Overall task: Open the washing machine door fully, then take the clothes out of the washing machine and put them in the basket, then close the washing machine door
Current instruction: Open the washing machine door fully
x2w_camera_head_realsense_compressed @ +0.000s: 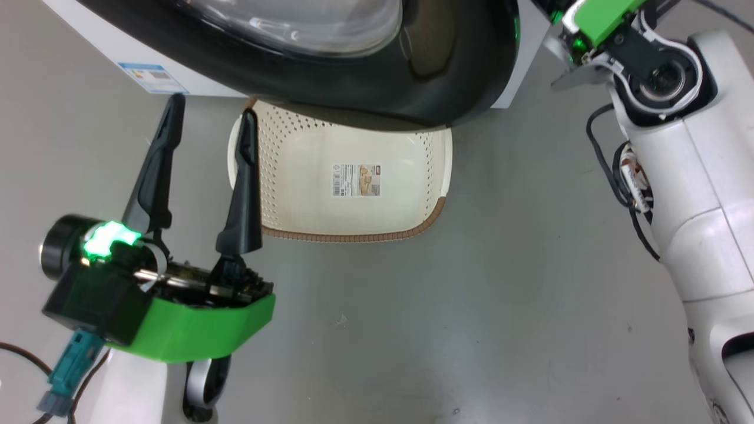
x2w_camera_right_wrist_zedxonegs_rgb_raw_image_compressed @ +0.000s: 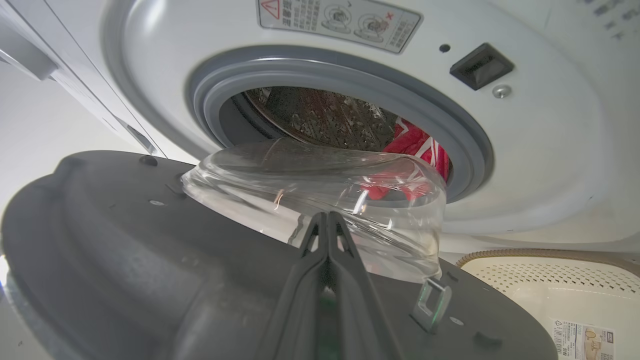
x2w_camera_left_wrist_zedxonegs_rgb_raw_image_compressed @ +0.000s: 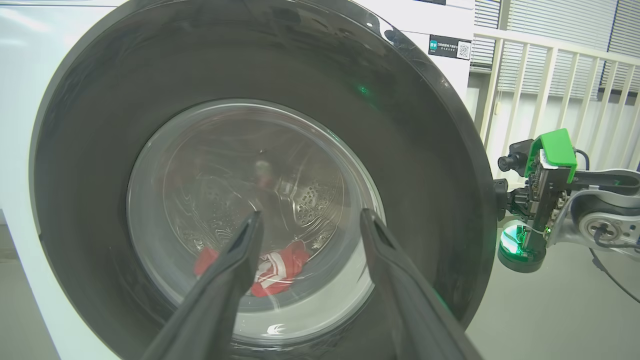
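The washing machine (x2w_camera_right_wrist_zedxonegs_rgb_raw_image_compressed: pixel 550 150) has its door (x2w_camera_left_wrist_zedxonegs_rgb_raw_image_compressed: pixel 425 175) partly open, with the basket (x2w_camera_head_realsense_compressed: pixel 353 237) before the machine, under the door. Red jerseys (x2w_camera_left_wrist_zedxonegs_rgb_raw_image_compressed: pixel 280 267) lie in the machine's drum (x2w_camera_right_wrist_zedxonegs_rgb_raw_image_compressed: pixel 325 117). My left gripper (x2w_camera_head_realsense_compressed: pixel 212 109) gapes wide outside the door; my right gripper (x2w_camera_right_wrist_zedxonegs_rgb_raw_image_compressed: pixel 327 217) is pinched together behind it.

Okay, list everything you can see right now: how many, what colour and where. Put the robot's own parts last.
washing machine: one, white, behind the open door
washing machine door: one, glossy black with a clear glass bowl, swung open above the basket
drum: one, perforated steel, inside the grey seal
clothes: number unclear, red with white trim, low in the drum
basket: one, cream with a brown rim, on the grey floor
blue label: one, low on the machine's front
railing: one, white, beyond the machine
left gripper: one, dark fingers, open, facing the door's outer side
right gripper: one, dark fingers, shut, by the door's inner face
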Motion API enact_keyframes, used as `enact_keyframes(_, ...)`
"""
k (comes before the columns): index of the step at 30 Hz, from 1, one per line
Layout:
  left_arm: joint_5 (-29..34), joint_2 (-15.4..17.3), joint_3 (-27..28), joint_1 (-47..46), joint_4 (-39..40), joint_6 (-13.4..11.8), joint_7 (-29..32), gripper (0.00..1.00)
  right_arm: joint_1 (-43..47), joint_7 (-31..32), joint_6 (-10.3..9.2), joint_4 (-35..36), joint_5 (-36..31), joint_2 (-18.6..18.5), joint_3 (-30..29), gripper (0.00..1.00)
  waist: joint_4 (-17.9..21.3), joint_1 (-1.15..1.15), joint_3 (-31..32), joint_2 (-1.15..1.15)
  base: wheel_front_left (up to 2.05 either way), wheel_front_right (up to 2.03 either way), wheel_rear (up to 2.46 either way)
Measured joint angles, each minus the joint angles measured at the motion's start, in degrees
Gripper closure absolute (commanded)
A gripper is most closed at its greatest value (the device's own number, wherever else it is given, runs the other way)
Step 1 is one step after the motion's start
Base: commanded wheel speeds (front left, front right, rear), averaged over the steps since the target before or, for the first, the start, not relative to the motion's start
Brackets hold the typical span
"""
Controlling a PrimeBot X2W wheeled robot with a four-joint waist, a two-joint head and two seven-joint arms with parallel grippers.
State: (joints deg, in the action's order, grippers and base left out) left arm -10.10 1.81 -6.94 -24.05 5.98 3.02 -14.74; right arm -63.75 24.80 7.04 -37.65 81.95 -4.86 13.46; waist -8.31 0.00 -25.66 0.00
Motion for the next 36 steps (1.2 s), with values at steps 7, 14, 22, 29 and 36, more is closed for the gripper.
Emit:
enact_keyframes(7,0.0,0.0,0.4,1.9,-0.3,-0.6,0.0,0.00,4.0,0.5,0.00,1.6,-0.4,-0.3,-0.5,1.00,-0.6,0.00,2.5,0.00,0.00,0.00,0.00)
enact_keyframes(14,-0.6,0.0,0.6,3.3,-0.7,-1.6,0.0,0.00,8.3,1.3,0.00,3.8,-0.5,-0.4,-1.7,1.00,-1.4,0.00,4.9,0.00,0.00,0.00,0.00)
enact_keyframes(22,-0.7,0.0,0.5,5.5,-1.2,-2.1,0.0,0.00,14.0,2.4,0.00,6.9,-1.4,-0.3,-1.7,1.00,-2.3,0.00,7.7,0.00,0.00,0.00,0.00)
enact_keyframes(29,-0.6,0.0,0.6,8.0,-1.5,-2.5,0.0,0.00,20.3,5.5,0.00,10.8,-1.4,-0.1,-1.5,1.00,-3.6,0.00,10.9,0.00,0.00,0.00,0.00)
enact_keyframes(36,-0.7,0.1,0.9,10.2,-1.7,-2.6,0.0,0.00,24.4,8.9,0.00,13.3,-1.3,0.1,-1.6,1.00,-5.3,0.00,13.4,0.00,0.00,0.00,0.00)
